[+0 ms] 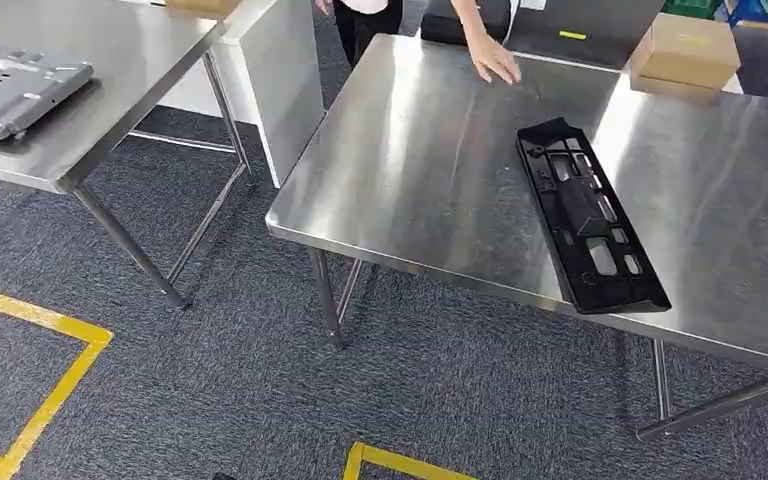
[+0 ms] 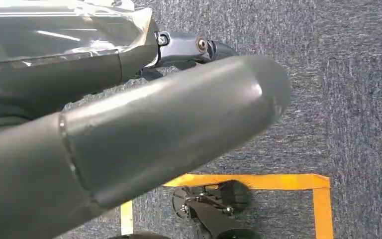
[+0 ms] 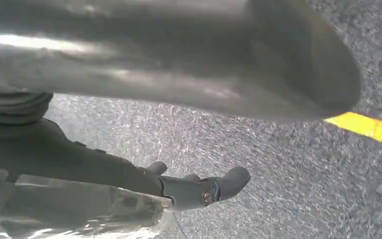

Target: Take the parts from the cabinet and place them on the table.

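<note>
**One black part laid on the steel table; both hands hang over the carpet**

Two steel tables are seen from the head view. On the nearer table (image 1: 430, 180) one long black plastic part (image 1: 588, 215) with cut-out slots is laid flat, its near end reaching the table's front edge. One closed cardboard box (image 1: 685, 52) is set at the far right corner; its contents cannot be told. A person's hand (image 1: 492, 58) reaches in over the far edge. On the second table (image 1: 110, 70), to the left, one grey metal panel (image 1: 10, 88) is laid.

The left hand (image 2: 179, 119) and the right hand (image 3: 189, 64) are held above grey carpet (image 1: 210, 380) marked with yellow tape (image 1: 45, 400). Nothing is seen held in either; how far the fingers are spread cannot be told.
</note>
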You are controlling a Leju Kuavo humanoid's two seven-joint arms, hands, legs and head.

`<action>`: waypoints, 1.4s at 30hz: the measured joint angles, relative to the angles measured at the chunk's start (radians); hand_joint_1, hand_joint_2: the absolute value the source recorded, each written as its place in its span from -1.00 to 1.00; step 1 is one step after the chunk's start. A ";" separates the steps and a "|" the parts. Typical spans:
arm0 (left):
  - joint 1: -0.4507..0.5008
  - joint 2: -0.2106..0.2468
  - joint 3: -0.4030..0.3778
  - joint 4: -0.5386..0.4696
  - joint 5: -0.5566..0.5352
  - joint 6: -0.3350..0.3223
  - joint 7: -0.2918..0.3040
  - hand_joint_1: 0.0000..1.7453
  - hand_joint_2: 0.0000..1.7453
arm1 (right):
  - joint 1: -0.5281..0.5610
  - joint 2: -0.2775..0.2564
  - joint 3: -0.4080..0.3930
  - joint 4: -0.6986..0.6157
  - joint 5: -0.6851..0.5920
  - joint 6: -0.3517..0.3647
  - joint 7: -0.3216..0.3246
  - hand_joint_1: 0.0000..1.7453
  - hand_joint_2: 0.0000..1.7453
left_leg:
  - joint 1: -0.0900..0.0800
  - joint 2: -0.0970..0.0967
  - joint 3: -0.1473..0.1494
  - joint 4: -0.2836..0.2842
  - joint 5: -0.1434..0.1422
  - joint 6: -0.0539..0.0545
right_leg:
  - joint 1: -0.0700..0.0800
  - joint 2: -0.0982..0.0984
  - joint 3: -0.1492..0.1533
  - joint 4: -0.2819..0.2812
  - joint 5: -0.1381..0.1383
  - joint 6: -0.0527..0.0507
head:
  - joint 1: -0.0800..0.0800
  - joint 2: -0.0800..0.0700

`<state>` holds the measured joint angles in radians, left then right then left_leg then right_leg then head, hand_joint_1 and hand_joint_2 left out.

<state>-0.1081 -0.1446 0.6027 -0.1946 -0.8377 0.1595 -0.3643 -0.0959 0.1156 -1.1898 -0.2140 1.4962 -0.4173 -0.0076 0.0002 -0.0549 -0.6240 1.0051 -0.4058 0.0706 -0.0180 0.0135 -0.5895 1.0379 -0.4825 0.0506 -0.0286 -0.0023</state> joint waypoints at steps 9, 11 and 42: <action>-0.001 0.000 -0.003 0.000 0.000 0.000 -0.001 -1.00 -1.00 | -0.001 0.001 0.013 0.003 0.006 0.004 -0.005 -1.00 -1.00 | 0.014 0.012 -0.023 0.004 0.023 -0.028 | -0.019 -0.002 0.121 -0.058 -0.067 0.030 | 0.006 0.000; 0.000 0.002 -0.003 -0.001 0.000 0.000 -0.003 -1.00 -1.00 | 0.001 0.004 0.016 0.004 0.006 0.004 -0.011 -1.00 -1.00 | 0.007 0.008 -0.022 0.007 0.027 -0.042 | -0.004 0.010 0.097 -0.038 -0.038 0.015 | 0.004 0.000; -0.012 -0.003 -0.006 -0.001 -0.008 -0.010 -0.016 -1.00 -1.00 | 0.007 -0.003 0.042 0.010 0.023 0.006 0.002 -1.00 -1.00 | 0.009 0.053 -0.006 0.001 0.022 -0.052 | -0.005 -0.002 0.138 -0.062 -0.063 0.013 | 0.004 0.000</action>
<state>-0.1202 -0.1480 0.5970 -0.1957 -0.8461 0.1495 -0.3807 -0.0894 0.1129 -1.1482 -0.2045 1.5194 -0.4109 -0.0057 0.0093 -0.0014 -0.6302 1.0063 -0.3841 0.0188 -0.0228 0.0115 -0.4515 0.9764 -0.5460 0.0632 -0.0244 -0.0023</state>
